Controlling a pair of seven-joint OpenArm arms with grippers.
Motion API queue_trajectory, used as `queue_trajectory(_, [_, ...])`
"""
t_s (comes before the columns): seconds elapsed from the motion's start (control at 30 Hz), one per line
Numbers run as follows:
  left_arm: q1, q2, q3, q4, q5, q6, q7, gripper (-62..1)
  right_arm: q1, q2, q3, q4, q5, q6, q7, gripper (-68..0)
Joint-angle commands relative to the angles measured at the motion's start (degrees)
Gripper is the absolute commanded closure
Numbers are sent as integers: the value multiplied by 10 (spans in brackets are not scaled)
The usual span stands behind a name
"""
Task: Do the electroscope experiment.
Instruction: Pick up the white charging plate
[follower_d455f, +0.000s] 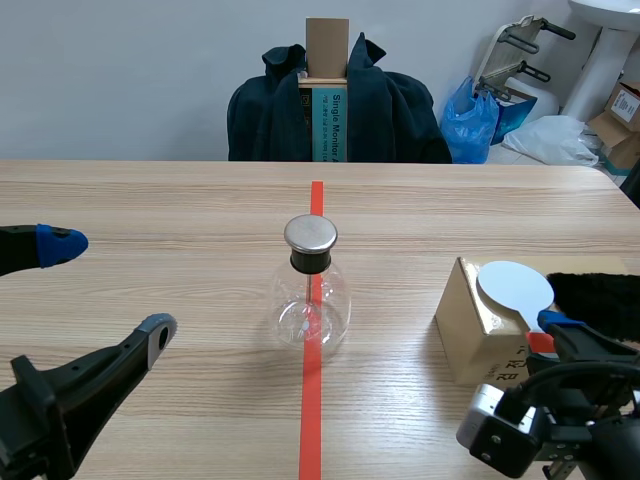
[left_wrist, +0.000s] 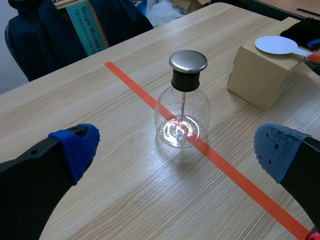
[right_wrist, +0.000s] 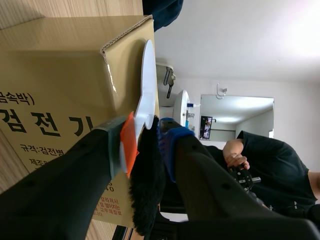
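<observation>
Danger: right hand (right_wrist: 144, 145) closing on white round plastic paddle (follower_d455f: 514, 286) beside black fur cloth (right_wrist: 147, 190) atop brown cardboard box (follower_d455f: 468, 330); left hand (follower_d455f: 110, 288) released, clear glass electroscope flask (follower_d455f: 310, 305) just ahead. Possible fur slip, or flask toppled by careless approach.

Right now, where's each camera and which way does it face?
Scene: between the arms, facing across the table at the flask; both arms raised above the table.
Left wrist: looks down past the open left tool at the flask.
Right wrist: faces the box close up; right tool is closing on the white paddle.
Shared by scene and left wrist: flask, box.
</observation>
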Motion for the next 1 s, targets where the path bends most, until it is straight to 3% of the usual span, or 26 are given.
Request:
queue_trajectory(0.0, [3,0,-1,12,-6,-1,-8,-623,4,7,2,5,0,-7,-4,-112])
queue_trajectory(0.2, [3,0,-1,12,-6,-1,-8,-623,4,7,2,5,-6,-7,-4,-6])
queue_trajectory(0.67, [3,0,-1,12,-6,-1,-8,-623,4,9,3,7,-9,-5,-2,-6])
queue_trajectory(0.97, [3,0,-1,12,-5,-1,-8,-623,0,35,19,69,15,-14,-2,-6])
